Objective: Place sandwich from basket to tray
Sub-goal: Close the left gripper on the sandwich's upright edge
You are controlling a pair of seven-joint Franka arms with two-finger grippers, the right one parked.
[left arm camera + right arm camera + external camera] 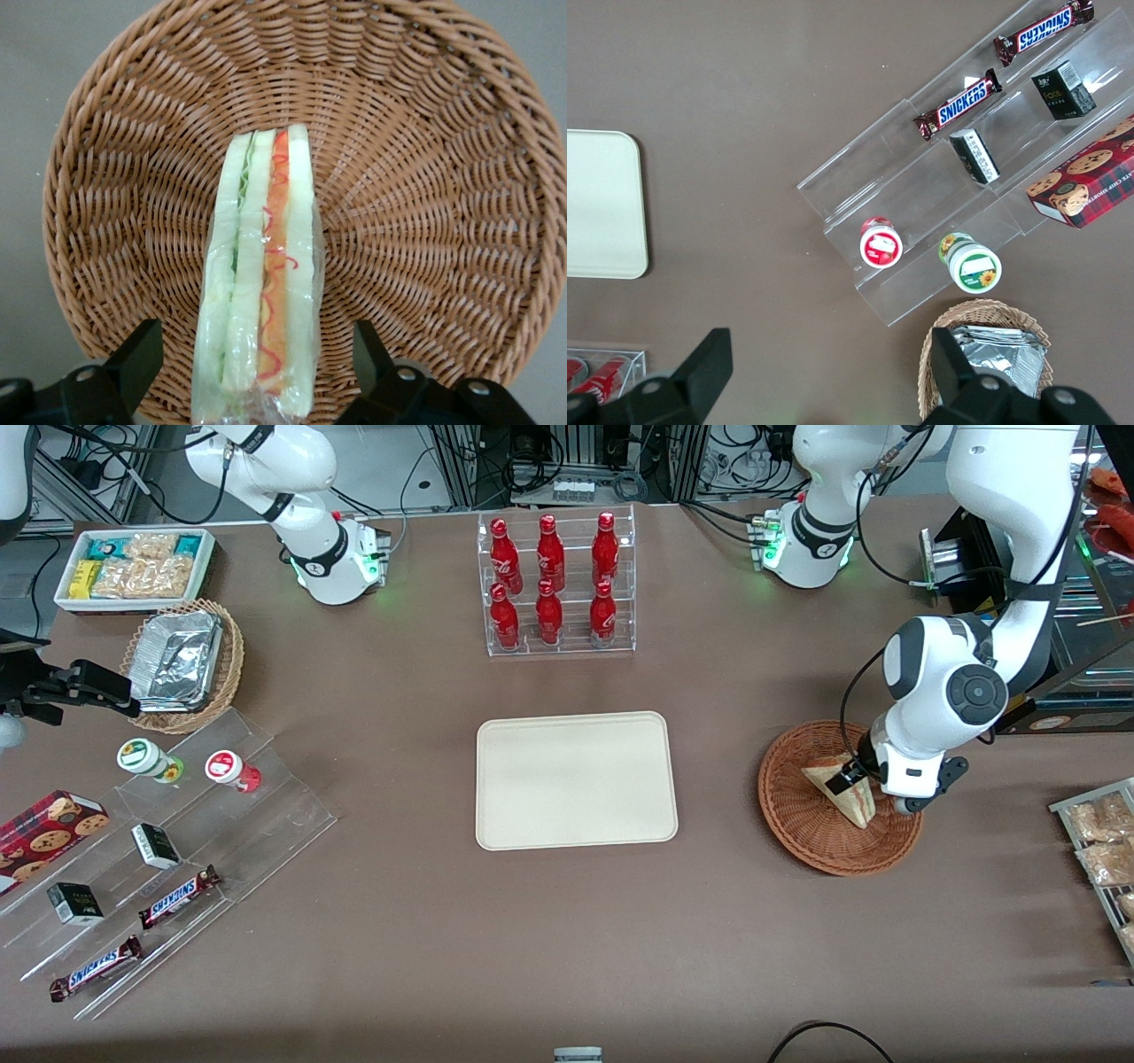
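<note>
The sandwich (261, 283), a plastic-wrapped wedge of pale bread with green and red filling, stands on edge in the round reddish-brown wicker basket (425, 204). My left gripper (257, 372) is open and lowered over it, with one black finger (137, 354) on each side of the wedge and a gap between each finger and the wrap. In the front view the gripper (852, 777) sits at the top of the sandwich (855, 802). The cream tray (576, 779) lies flat mid-table with nothing on it, toward the parked arm's end from the basket.
A clear rack of red bottles (555, 584) stands farther from the front camera than the tray. Toward the parked arm's end are a lighter basket with foil containers (182, 664), a white bin of snacks (133, 567) and acrylic steps with snacks (159, 841). A rack of bagged snacks (1099, 841) lies at the working arm's end.
</note>
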